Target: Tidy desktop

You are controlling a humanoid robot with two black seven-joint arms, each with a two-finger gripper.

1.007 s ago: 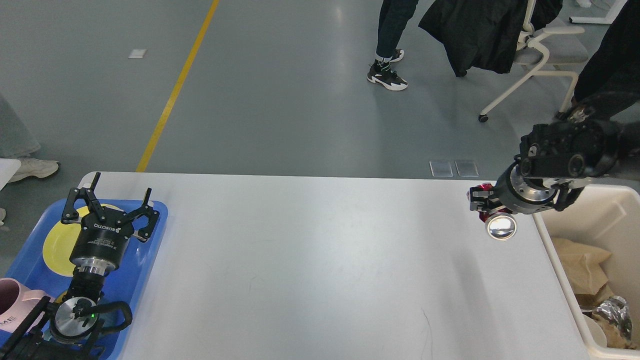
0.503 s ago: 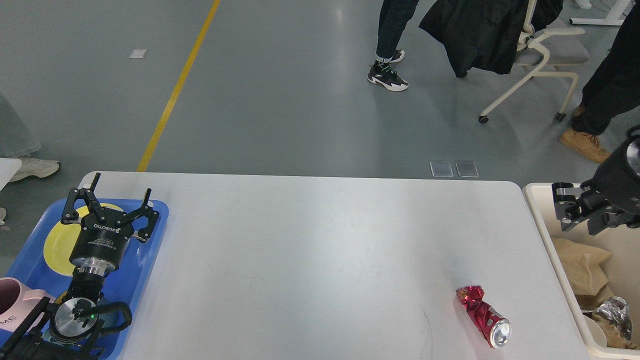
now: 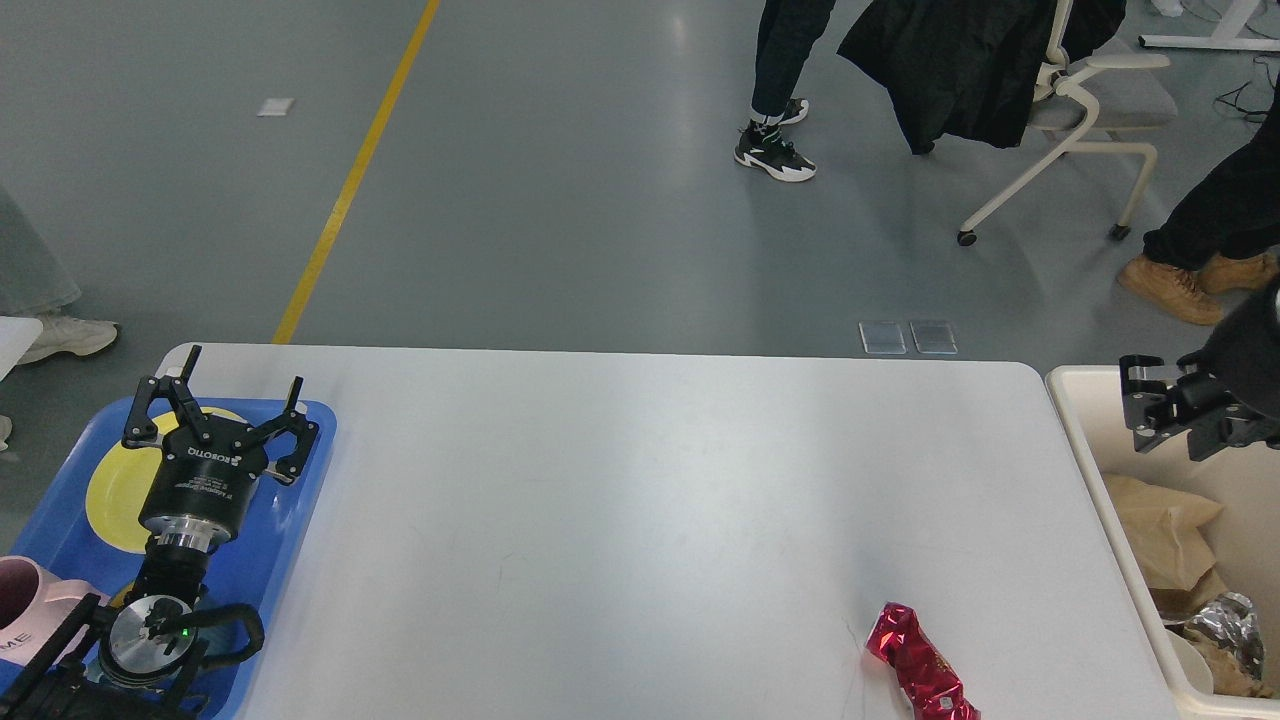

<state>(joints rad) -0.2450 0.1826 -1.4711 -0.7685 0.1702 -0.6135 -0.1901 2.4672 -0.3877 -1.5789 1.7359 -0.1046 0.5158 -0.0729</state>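
The white desktop fills the middle of the head view. A crushed red can lies on its side near the front right edge, partly cut off by the frame. My left gripper is open and empty above the blue tray at the left. My right gripper is open and empty above the cream-white bin at the right, far from the can.
The tray holds a yellow plate and a pink mug. The bin holds a brown paper bag and crumpled foil. Beyond the table are a person's legs and an office chair.
My right gripper held the red can above the table's far right, then let go and swung over the bin. The can fell to the front right and rolled nearer. The left arm stayed still.
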